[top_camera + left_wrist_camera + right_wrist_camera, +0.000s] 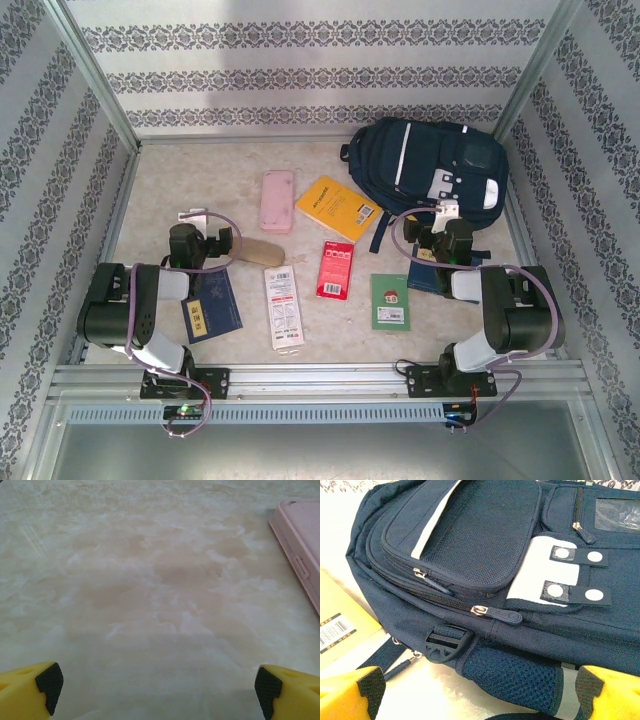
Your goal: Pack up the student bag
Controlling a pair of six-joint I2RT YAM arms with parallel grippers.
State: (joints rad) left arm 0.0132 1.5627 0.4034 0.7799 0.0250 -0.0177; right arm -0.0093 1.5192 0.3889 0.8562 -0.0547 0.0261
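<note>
Progress: nothing packed | large navy-blue striped fabric student bag [430,160] lies far right on pale table [180,180], visible zips shut | pink plastic case [277,200], yellow book [338,207] (and other flat items) outside it | left gripper [155,692], right gripper [475,690] spread wide, empty

Desk [160,180] is marbled beige. Pink case [276,200] at far centre, yellow book [338,207] just right of it. Nearer row, left to right: navy booklet [211,308], white carded pack [283,306], red pack [335,270], green booklet [390,301]. Beige oblong [262,250], possibly a pouch.
</note>
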